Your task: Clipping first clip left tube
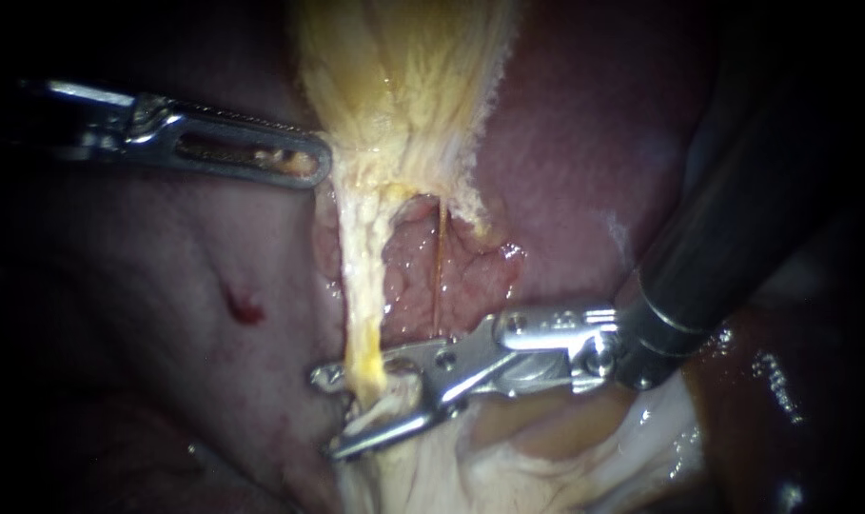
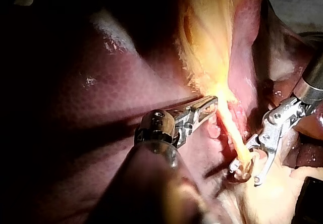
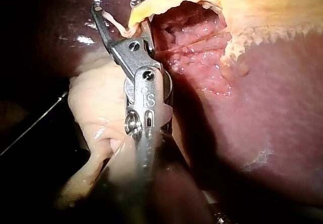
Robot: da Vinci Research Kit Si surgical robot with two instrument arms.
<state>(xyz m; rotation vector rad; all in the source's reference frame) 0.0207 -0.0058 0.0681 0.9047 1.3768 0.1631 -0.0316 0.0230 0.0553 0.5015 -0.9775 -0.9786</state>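
Straddling the left tube (image 1: 361,286), the right instrument (image 1: 330,414) gapes (jaws wide).

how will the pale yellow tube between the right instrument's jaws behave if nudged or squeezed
The tube looks thin and stretched straight, so probably soft, floppy once slack. Its wet sheen suggests it may slip between the open jaws of the right instrument. Its stringy edges hint it could tear under hard pulling.

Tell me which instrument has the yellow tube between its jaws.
The right instrument: its open jaws straddle the yellow tube. The left instrument lies farther up, beside wider yellow tissue.
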